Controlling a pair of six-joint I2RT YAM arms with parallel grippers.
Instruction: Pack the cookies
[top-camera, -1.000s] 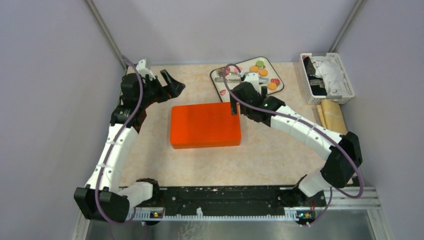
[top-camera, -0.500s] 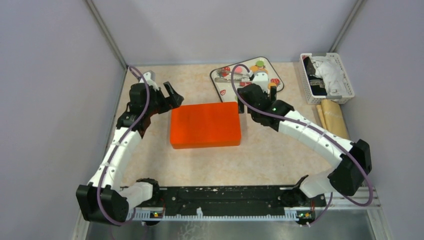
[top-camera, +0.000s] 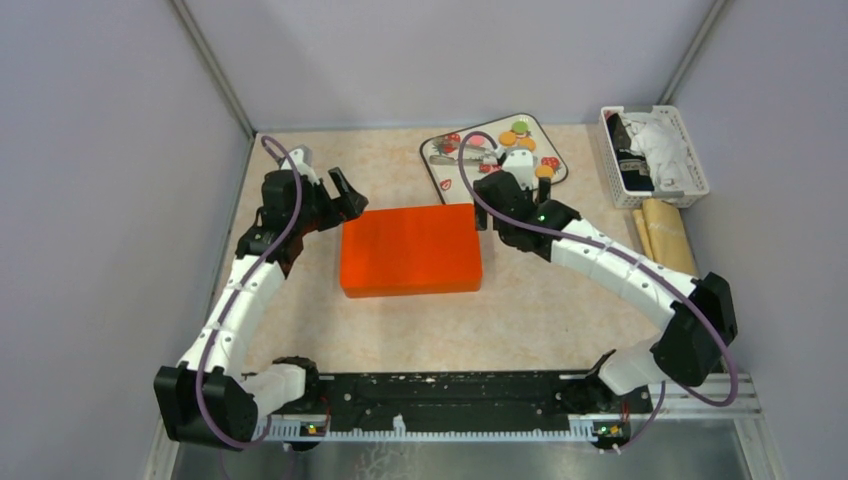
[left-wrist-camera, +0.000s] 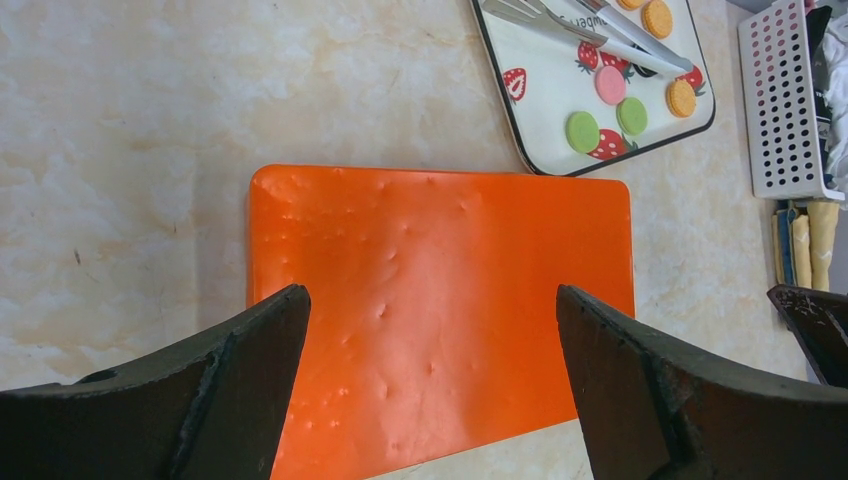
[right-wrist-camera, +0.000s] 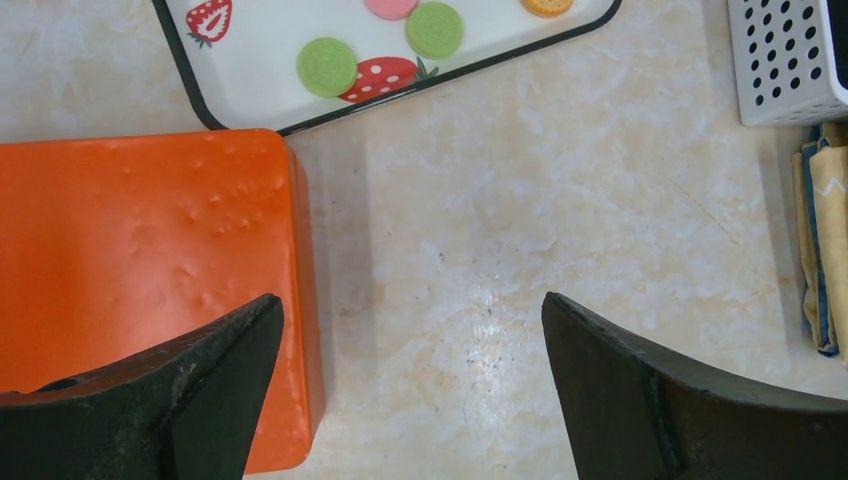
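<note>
We reach both arms inward, elbows bowed out. Our left gripper (left-wrist-camera: 430, 300) hangs at 10 o'clock, jaws spread wide; our right gripper (right-wrist-camera: 412, 305) at 1 o'clock, jaws equally wide.

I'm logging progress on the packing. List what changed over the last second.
The left gripper came in toward the far left corner of the orange box, open. The right gripper shifted slightly to the right by the box's far right corner, also open. Nothing was gripped or released. The box, the tray and the cookies stayed put.
</note>
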